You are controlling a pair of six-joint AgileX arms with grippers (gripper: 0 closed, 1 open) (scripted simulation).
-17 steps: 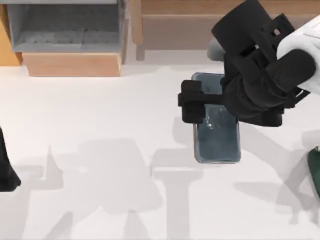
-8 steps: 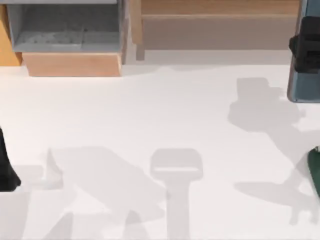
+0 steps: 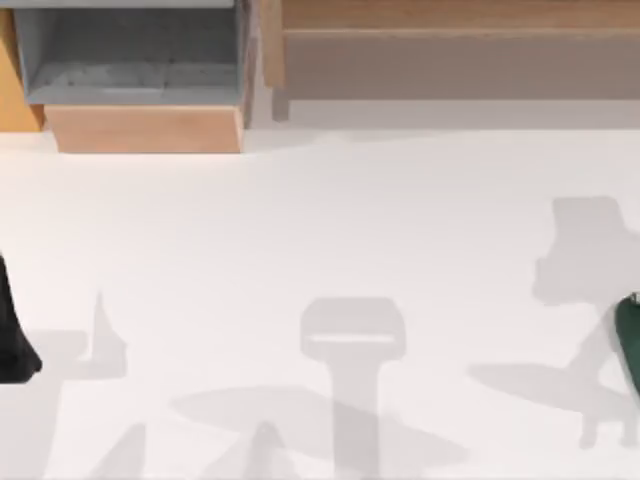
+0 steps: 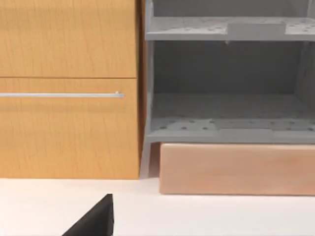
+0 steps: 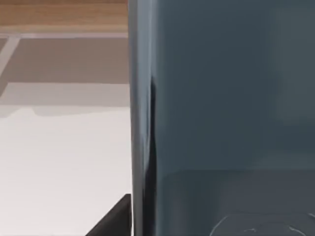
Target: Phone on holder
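The phone (image 5: 221,98) stands upright very close in the right wrist view, showing its glossy dark grey-blue face and a thin pale rim, lifted above the white table (image 5: 59,162). One black finger (image 5: 112,221) of my right gripper lies against the phone's edge, and the gripper is shut on it. A dark green holder (image 3: 630,345) pokes in at the right edge of the top view, mostly cut off. My left arm (image 3: 12,340) is parked at the table's left edge.
At the back left stands a grey open shelf unit (image 3: 130,50) on a wooden base (image 3: 145,128), next to an orange wooden cabinet (image 4: 69,88). A wooden bench (image 3: 440,40) runs along the back right. Shadows lie across the white table (image 3: 320,230).
My right arm lifted the phone off the table's middle and carried it rightward, out of the top view. Its shadow slid toward the right front. The left arm has stayed put.
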